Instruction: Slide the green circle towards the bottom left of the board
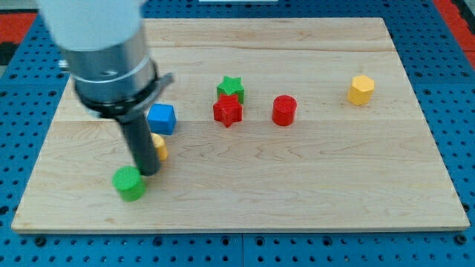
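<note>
Your wooden board (312, 185) rests on a blue pegboard (15, 148). Farthest toward the view's left lies the green circle (129, 183), near the board's bottom-left corner. The rod (139, 144) comes down from a grey cylinder (104, 44), and its tip (148, 172) sits at about 1 o'clock from the green circle, touching or nearly touching it; you cannot tell which. The arm carries no jaws, only this rod. Just behind the rod, a yellow block (159, 148) shows partly, its shape unclear. The blue cube (162, 119) stands at 12 o'clock from that yellow block. Further right, the green star (231, 87) touches the red star (228, 111) at its 6 o'clock. The red cylinder (283, 110) follows, apart from both. The yellow hexagon (361, 90) lies farthest right, well apart.
</note>
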{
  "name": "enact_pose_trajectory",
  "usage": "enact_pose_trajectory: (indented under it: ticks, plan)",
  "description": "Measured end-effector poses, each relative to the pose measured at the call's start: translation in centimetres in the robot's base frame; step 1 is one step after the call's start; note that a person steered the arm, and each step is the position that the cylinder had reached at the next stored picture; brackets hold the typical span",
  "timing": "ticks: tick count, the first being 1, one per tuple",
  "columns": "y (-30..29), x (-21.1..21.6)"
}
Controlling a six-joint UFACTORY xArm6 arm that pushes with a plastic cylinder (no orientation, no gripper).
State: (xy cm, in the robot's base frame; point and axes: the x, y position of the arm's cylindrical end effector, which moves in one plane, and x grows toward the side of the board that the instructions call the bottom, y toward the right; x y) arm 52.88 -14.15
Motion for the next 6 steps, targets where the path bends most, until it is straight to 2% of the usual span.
enact_pose_trajectory:
  ticks: [1, 2, 3, 5, 6]
  plan:
    - [-1.1, 0.4]
    - [2.7, 0.6]
    - [3.9, 0.9]
    - [-7.3, 1.8]
    - [-5.0, 3.1]
